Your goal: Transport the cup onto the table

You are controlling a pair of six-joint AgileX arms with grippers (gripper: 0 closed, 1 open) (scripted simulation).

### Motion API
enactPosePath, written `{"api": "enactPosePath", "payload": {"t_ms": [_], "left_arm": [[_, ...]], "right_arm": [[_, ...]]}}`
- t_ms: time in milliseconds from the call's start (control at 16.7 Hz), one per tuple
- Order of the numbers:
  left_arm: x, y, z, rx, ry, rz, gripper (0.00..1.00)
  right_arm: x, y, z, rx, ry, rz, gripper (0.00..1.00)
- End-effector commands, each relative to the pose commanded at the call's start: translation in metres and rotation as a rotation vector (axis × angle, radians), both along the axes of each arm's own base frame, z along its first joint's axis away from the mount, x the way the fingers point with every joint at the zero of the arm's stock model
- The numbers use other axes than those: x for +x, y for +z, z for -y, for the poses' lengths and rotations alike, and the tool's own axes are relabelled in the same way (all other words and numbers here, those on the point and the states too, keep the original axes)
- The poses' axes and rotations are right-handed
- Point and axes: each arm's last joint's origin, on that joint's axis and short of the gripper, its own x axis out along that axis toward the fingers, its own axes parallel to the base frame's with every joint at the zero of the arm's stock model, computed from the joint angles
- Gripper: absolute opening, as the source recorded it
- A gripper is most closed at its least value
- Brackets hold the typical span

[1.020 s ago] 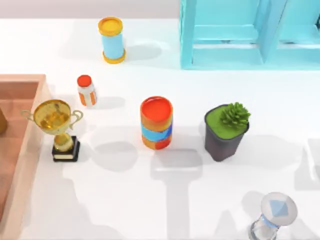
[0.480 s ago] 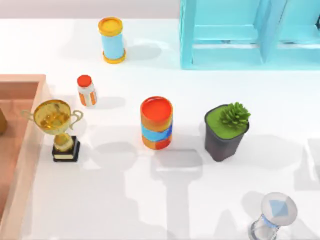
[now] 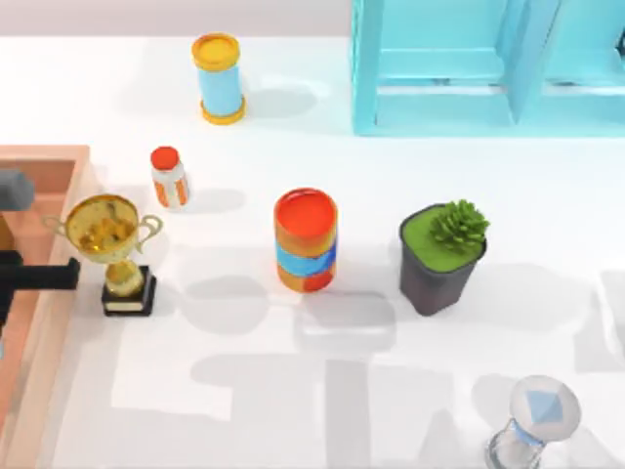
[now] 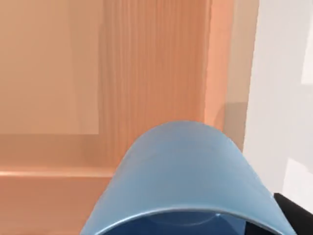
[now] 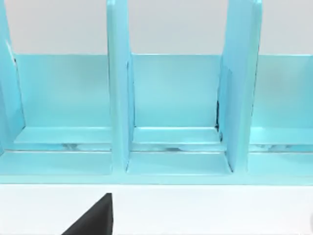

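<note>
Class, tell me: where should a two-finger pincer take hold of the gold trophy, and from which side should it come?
Probably the narrow stem of the gold trophy, between its bowl and black base. Come in from the top view's lower side, with the fingers closing left to right. The two handles jut sideways higher up, and the bowl is wide and rounded.

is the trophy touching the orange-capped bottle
Apart. In the top view, bare white table separates the trophy from the bottle, which stands farther back.
</note>
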Motion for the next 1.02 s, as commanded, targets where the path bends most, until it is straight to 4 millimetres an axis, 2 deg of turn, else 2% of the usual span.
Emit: {"api": "enactPosePath", "payload": {"t_ms": [360,540,720,900,1020], "left_arm": [[-0.002,0.001,0.004,0.001,-0.005,-0.017,0.0],[0.01,0.004,0.022,0.009,-0.004,-0.033,0.0],[0.028,0.008,0.07,0.029,-0.004,-0.046,0.0],[0.03,0.01,0.144,0.052,-0.004,-0.04,0.0],[0.018,0.009,0.198,0.063,-0.006,-0.025,0.0]], "right_arm": [[0.0,0.0,0.0,0.0,0.0,0.0,1.0],[0.0,0.0,0.0,0.0,0.0,0.0,1.0],[0.0,0.0,0.0,0.0,0.0,0.0,1.0],[0.0,0.0,0.0,0.0,0.0,0.0,1.0],[0.0,0.0,0.0,0.0,0.0,0.0,1.0]]}}
